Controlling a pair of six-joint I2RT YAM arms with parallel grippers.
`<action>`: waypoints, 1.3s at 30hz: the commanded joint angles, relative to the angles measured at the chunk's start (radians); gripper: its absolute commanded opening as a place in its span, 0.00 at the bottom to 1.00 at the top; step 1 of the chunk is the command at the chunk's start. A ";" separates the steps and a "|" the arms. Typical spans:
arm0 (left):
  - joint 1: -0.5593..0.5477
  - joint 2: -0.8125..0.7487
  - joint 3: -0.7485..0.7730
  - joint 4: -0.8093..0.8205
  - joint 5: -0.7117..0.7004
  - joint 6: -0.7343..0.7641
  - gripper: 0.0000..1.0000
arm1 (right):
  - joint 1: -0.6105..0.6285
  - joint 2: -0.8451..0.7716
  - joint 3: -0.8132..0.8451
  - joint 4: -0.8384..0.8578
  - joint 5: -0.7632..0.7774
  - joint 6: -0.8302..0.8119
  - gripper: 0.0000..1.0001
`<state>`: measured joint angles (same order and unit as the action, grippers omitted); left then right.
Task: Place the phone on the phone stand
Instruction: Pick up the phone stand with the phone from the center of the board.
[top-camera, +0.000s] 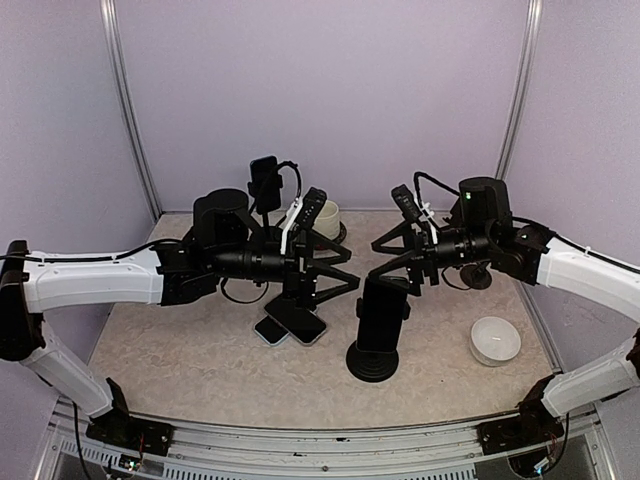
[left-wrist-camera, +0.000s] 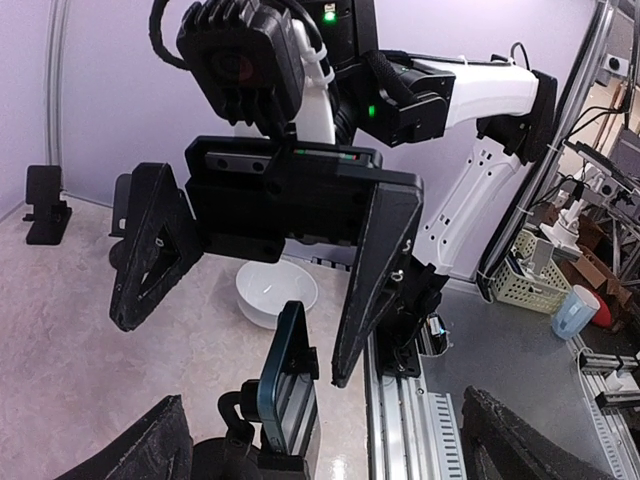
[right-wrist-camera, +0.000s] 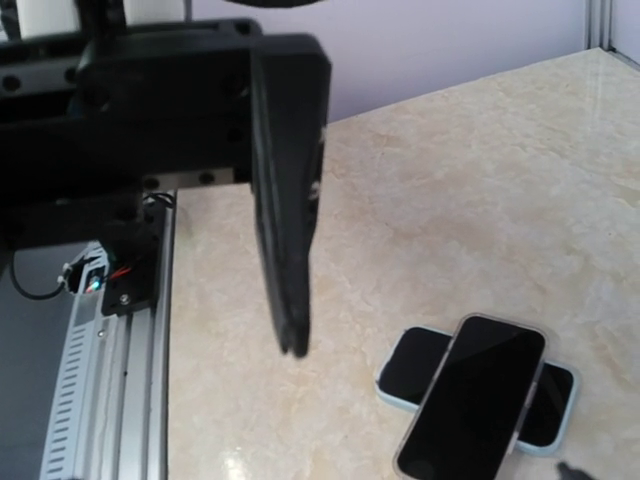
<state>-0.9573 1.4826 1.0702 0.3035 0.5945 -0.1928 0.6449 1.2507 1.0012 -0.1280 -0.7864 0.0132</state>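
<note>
Where the phone sits: the phone (top-camera: 383, 312) rests on the phone stand (top-camera: 372, 364), right of centre on the table (top-camera: 180, 365), towards the near side.
Phone axis: the long axis is close to upright with the top edge up. A dark broad face is turned to the near edge. From the left wrist it shows edge-on.
Right gripper (top-camera: 372, 264): the jaws are wide apart just above the phone's top, one finger to the near side and one to the far side, clamped on nothing.
Left gripper (top-camera: 352, 270): the jaws are apart and empty, just left of the stand.
Phones counted: three, one on the stand and two other phones (top-camera: 292, 324) lying flat and crossed, one on top of the other, below the left gripper.
Stands bearing a phone: one.
White vessels: two, a white bowl (top-camera: 495, 340) at the near right and a white cup (top-camera: 327, 215) at the far side.
</note>
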 joint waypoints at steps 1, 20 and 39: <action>-0.007 0.012 0.030 -0.017 0.017 0.014 0.90 | -0.014 -0.027 -0.010 0.025 0.033 0.011 1.00; -0.013 0.064 0.027 -0.012 0.030 0.011 0.87 | -0.081 -0.136 -0.106 0.137 0.190 0.093 1.00; -0.005 0.149 0.049 0.049 0.092 0.039 0.81 | -0.092 -0.186 -0.164 0.182 0.190 0.119 1.00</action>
<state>-0.9657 1.6039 1.0744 0.3183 0.6567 -0.1761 0.5652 1.0927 0.8581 0.0238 -0.5903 0.1219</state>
